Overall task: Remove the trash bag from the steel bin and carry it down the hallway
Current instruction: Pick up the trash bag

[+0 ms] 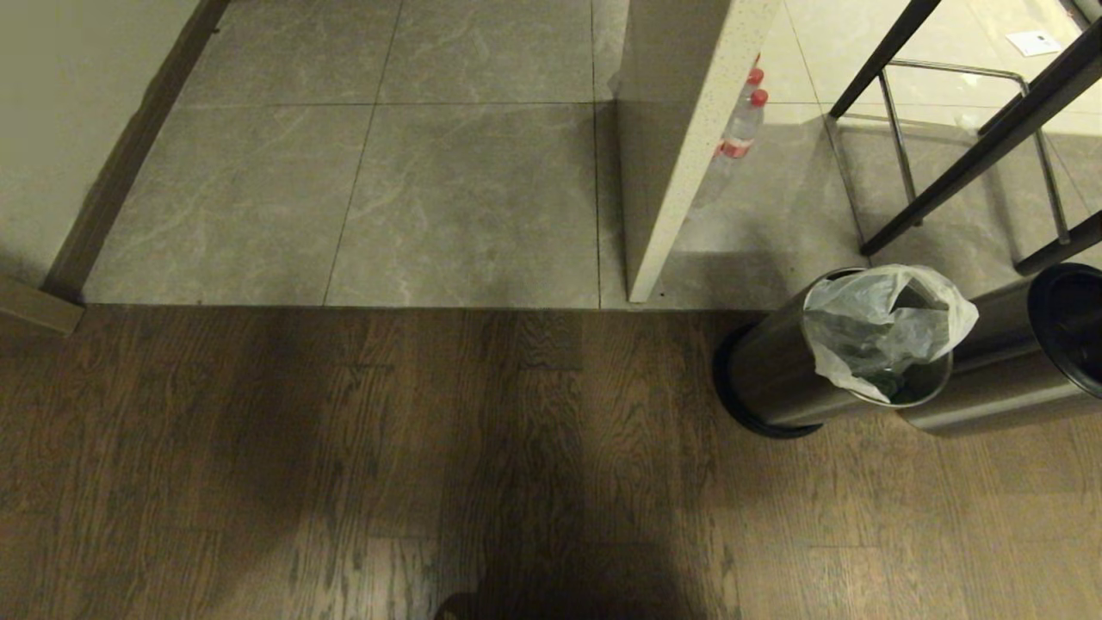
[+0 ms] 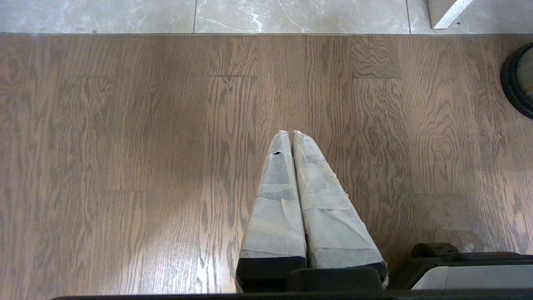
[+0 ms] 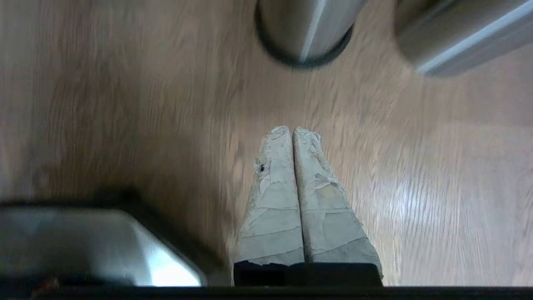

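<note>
The steel bin point(image 1: 775, 366) stands on the wood floor at the right of the head view, black base toward me. The trash bag point(image 1: 878, 323), thin crinkled clear plastic, lines its mouth and puffs over the rim. The bin's steel sleeve point(image 1: 990, 379) with a thick black rim sits just right of it. Neither gripper shows in the head view. My right gripper point(image 3: 290, 129) is shut and empty over the wood floor, short of the bin point(image 3: 304, 25) and the sleeve point(image 3: 454, 33). The left gripper point(image 2: 290, 132) is shut, empty and parked, with the bin's base point(image 2: 509, 79) off to its side.
The hallway's grey marbled tiles point(image 1: 465, 189) begin beyond the wood planks, with a cream wall point(image 1: 69, 129) on the left. A pale counter end point(image 1: 680, 146) with red-capped bottles point(image 1: 742, 129) behind it stands beside the bin. Black stool legs point(image 1: 973, 146) rise behind the bin.
</note>
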You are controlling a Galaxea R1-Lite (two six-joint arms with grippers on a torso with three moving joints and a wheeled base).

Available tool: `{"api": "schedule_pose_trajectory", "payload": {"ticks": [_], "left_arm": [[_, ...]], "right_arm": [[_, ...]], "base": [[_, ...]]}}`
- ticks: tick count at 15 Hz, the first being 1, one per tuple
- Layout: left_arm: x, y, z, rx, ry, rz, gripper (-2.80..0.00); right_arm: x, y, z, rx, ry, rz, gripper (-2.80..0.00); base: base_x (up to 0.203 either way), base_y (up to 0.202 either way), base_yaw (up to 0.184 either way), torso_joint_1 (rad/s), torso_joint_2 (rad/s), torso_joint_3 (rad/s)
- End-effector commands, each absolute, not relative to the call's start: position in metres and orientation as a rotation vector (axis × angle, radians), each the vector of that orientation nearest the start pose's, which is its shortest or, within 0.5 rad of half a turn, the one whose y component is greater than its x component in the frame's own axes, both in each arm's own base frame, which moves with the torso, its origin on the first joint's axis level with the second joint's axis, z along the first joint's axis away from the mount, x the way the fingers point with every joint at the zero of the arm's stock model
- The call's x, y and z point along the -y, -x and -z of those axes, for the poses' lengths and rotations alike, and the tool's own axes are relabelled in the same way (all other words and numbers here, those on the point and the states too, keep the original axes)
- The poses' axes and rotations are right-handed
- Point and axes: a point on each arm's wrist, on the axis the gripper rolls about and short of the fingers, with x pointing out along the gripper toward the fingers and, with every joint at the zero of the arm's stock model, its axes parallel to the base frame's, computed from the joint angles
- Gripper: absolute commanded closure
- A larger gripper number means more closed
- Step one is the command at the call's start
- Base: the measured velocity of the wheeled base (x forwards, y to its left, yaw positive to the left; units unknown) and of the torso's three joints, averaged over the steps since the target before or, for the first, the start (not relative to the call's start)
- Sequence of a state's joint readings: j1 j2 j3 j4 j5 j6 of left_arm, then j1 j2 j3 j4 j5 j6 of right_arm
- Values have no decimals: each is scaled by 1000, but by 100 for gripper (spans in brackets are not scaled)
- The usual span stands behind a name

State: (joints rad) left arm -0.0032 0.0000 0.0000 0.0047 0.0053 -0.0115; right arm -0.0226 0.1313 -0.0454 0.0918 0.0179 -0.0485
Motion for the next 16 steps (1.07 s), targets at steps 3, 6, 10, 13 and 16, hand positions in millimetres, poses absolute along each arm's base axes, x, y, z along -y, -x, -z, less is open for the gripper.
{"api": "schedule_pose_trajectory", "payload": {"ticks": [3,6,10,13,16], "left_arm": [[0,23,-75,-6,12,-3,0],[0,23,-75,-6,12,-3,0],[0,23,-75,-6,12,-5,0],[0,23,-75,-6,12,-5,0],[0,23,-75,-5,12,-3,0]], "right_arm": [[0,21,-77,-112,46,-10,0],[0,21,-77,-112,46,-10,0],[0,21,-76,-121,47,-14,0],[0,21,-76,-121,47,-14,0],[0,21,-79,-114,42,-13,0]], "base": [[0,0,0,0,0,0],[0,0,0,0,0,0],[0,0,0,0,0,0],[0,0,0,0,0,0],[0,0,0,0,0,0]]}}
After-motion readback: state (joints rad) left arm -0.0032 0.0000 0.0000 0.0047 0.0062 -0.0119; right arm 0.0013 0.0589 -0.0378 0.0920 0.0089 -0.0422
